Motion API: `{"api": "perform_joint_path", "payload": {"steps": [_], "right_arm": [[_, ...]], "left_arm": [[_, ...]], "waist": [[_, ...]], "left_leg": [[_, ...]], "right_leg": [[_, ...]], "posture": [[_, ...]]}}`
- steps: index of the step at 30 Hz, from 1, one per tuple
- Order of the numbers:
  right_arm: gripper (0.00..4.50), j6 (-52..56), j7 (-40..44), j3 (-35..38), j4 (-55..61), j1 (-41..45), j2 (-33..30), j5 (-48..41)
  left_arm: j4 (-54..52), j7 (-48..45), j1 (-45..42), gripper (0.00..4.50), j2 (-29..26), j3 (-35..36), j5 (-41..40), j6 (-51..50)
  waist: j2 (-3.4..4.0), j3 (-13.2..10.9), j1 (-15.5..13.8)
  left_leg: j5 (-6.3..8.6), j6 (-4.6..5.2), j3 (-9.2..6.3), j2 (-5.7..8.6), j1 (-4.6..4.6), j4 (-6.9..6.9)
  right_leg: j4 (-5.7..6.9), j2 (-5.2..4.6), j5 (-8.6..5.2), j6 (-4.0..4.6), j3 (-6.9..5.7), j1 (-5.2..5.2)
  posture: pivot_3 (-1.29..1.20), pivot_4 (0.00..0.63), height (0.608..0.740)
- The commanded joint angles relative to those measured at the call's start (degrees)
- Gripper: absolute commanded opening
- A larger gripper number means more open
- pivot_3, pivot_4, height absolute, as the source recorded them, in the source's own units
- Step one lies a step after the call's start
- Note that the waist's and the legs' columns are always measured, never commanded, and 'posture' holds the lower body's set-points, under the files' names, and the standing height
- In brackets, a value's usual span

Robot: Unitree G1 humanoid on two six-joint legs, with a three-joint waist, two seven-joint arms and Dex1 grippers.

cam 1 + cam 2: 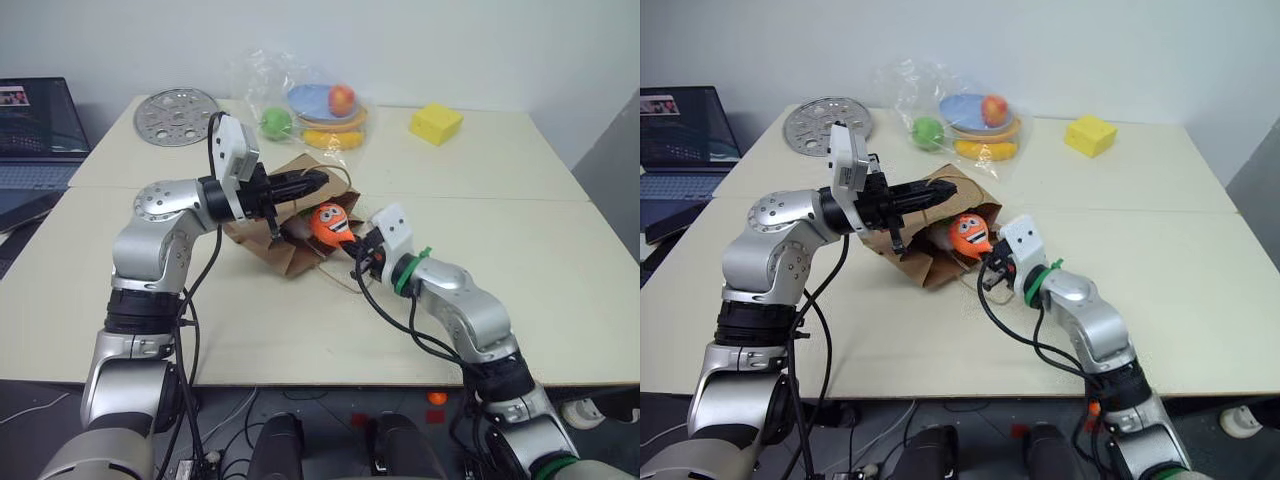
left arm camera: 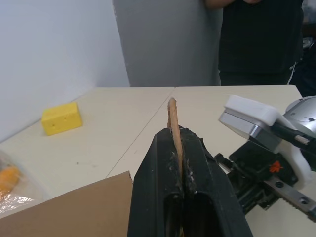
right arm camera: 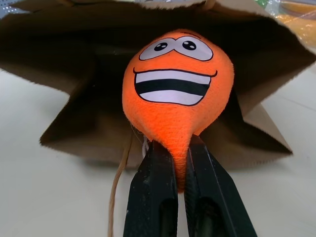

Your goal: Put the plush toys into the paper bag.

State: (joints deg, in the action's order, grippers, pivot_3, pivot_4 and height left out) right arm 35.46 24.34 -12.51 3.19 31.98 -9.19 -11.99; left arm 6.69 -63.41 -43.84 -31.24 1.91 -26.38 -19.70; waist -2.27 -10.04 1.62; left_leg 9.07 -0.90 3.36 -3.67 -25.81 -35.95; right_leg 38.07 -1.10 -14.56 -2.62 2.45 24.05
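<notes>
carrot toy (image 3: 177, 94) green top mostly hidden, bag (image 3: 64, 123) interior dark

No readable text, labels, brands or numbers are showing anywhere. The open laptop screen (image 1: 35, 118) at the far left is displaying a window, but its contents are too small to read. The orange plush carrot with the cartoon face (image 3: 177, 89) is carrying a printed grin and eyes only, no lettering. The plain brown kraft paper bag (image 3: 59, 74) is showing no print.
</notes>
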Motion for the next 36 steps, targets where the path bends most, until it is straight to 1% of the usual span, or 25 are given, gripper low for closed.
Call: {"api": "perform_joint_path", "payload": {"steps": [1, 3, 10, 13, 16, 19, 22, 25, 26, 30, 32, 36], "right_arm": [[0.02, -4.5, -0.5, 1.2, -5.4, 3.6, 1.7, 1.1], [0.02, -6.4, -0.4, 1.4, -8.7, 5.0, 2.6, 1.5], [0.02, -16.1, -1.4, 2.8, -29.9, 13.7, 7.9, 3.6], [0.02, -19.2, -1.2, 3.2, -35.5, 15.7, 9.0, 4.7], [0.80, -20.1, -0.6, 4.0, -36.5, 16.0, 9.4, 4.4], [1.91, -19.4, 0.5, 3.9, -33.3, 14.4, 8.4, 4.2], [3.00, -16.5, 2.3, 3.0, -25.3, 10.1, 6.0, 3.9], [4.19, -12.5, 3.2, 2.2, -16.4, 6.1, 4.0, 3.5], [4.44, -11.1, 3.2, 2.1, -13.9, 5.1, 3.6, 3.2], [4.48, -2.6, 4.8, 1.3, 1.1, -1.1, 0.2, 1.5], [4.48, 1.1, 6.6, -0.1, 8.1, -4.7, -2.6, 0.6], [4.48, 5.7, 8.2, -2.1, 13.8, -7.5, -4.9, -0.9]], "left_arm": [[-2.4, -0.5, -0.9, 0.00, -0.3, 0.3, -1.0, -0.2], [-2.5, -0.3, -0.8, 0.00, -0.3, 0.3, -0.9, -0.3], [-2.9, -0.3, -1.0, 0.00, -0.2, 0.1, -1.0, -1.1], [-3.0, -0.4, -1.2, 0.00, -0.3, 0.1, -1.0, -1.3], [-3.0, -0.3, -1.2, 0.00, -0.6, 0.3, -1.0, -1.5], [-3.2, 0.0, -0.8, 0.00, -0.8, 0.3, -0.7, -1.4], [-3.4, 0.2, -0.7, 0.00, -0.8, 0.4, -0.8, -1.5], [-3.4, 0.3, -0.6, 0.00, -0.9, 0.4, -0.9, -1.5], [-3.3, 0.3, -0.7, 0.00, -0.9, 0.4, -0.9, -1.5], [-3.1, 0.4, -0.9, 0.00, -0.8, 0.3, -0.8, -1.5], [-2.9, 0.3, -0.9, 0.00, -0.8, 0.3, -0.7, -1.4], [-2.7, 0.1, -1.0, 0.00, -0.8, 0.2, -0.7, -1.3]], "waist": [[0.00, 0.0, 0.1], [0.00, 0.0, 0.1], [0.01, 0.0, 0.2], [0.01, 0.0, 0.2], [0.01, 0.0, 0.1], [0.02, 0.0, 0.2], [0.02, 0.0, 0.1], [0.02, 0.0, 0.1], [0.02, 0.0, 0.1], [0.02, 0.0, 0.1], [0.02, 0.0, 0.1], [0.02, 0.0, 0.1]], "left_leg": [[0.00, 0.00, 0.01, 0.00, -0.01, 0.01], [0.00, 0.00, 0.00, -0.01, -0.01, 0.02], [0.00, 0.00, 0.00, -0.02, -0.01, 0.03], [0.00, 0.00, 0.00, -0.02, -0.01, 0.04], [0.00, 0.00, -0.01, -0.01, -0.02, 0.05], [0.00, 0.00, 0.00, -0.02, -0.04, 0.05], [0.00, 0.00, -0.02, -0.02, -0.03, 0.05], [0.01, -0.01, 0.00, -0.02, -0.05, 0.05], [0.01, -0.01, 0.00, -0.02, -0.05, 0.05], [0.01, -0.01, -0.02, -0.05, -0.04, 0.05], [0.01, -0.01, -0.02, -0.04, -0.04, 0.05], [0.01, -0.01, 0.00, -0.03, -0.04, 0.04]], "right_leg": [[0.00, 0.00, 0.01, -0.01, 0.01, 0.01], [0.01, 0.00, 0.01, -0.01, -0.01, 0.02], [0.05, 0.01, 0.02, -0.03, -0.02, 0.04], [0.04, 0.01, 0.02, -0.03, -0.02, 0.04], [0.03, 0.01, 0.02, -0.03, -0.02, 0.04], [0.04, 0.01, 0.02, -0.03, -0.02, 0.05], [0.04, 0.01, 0.02, -0.03, -0.03, 0.04], [0.03, 0.00, 0.02, -0.03, -0.02, 0.05], [0.03, 0.00, 0.02, -0.03, -0.01, 0.05], [0.08, 0.01, 0.01, -0.02, -0.03, 0.07], [0.05, 0.01, 0.01, -0.02, -0.03, 0.07], [0.04, 0.00, -0.01, 0.02, -0.02, 0.05]], "posture": [[0.00, 0.150, 0.740], [0.00, 0.150, 0.740], [0.00, 0.150, 0.740], [0.00, 0.150, 0.740], [0.00, 0.150, 0.740], [0.00, 0.150, 0.740], [0.00, 0.150, 0.740], [0.00, 0.150, 0.740], [0.00, 0.150, 0.740], [0.00, 0.150, 0.740], [0.00, 0.150, 0.740], [0.00, 0.150, 0.740]]}}
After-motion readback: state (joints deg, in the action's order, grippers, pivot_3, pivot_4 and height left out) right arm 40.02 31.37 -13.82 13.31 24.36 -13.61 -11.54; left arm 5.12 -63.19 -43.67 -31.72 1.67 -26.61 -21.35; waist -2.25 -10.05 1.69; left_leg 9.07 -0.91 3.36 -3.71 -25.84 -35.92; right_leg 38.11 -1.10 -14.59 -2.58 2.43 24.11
